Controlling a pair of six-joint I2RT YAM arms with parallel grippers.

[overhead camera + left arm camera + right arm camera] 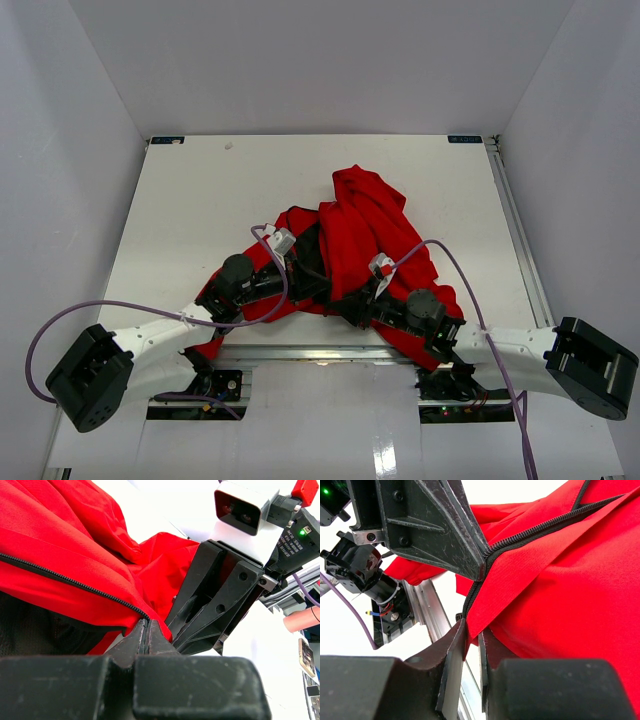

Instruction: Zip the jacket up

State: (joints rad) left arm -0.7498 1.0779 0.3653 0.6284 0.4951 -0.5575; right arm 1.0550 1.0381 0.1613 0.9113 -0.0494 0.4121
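Observation:
The red jacket (pixel 365 225) lies crumpled in the middle of the white table, with its dark lining showing near the grippers. My left gripper (pixel 312 290) is shut on the jacket's front edge, right at the end of the dark zipper line (pixel 65 579); its tips (pixel 146 626) pinch the hem. My right gripper (pixel 350 305) is closed on the other zipper edge (pixel 545 527), with a fold of red hem between its tips (pixel 472 632). The two grippers meet tip to tip at the jacket's near edge. The zipper slider is not visible.
A metal rail (pixel 300 352) runs along the table's near edge, just under the grippers; it also shows in the right wrist view (pixel 427 615). Purple cables (pixel 270 240) loop over both arms. White walls enclose the table (pixel 200 190) on three sides.

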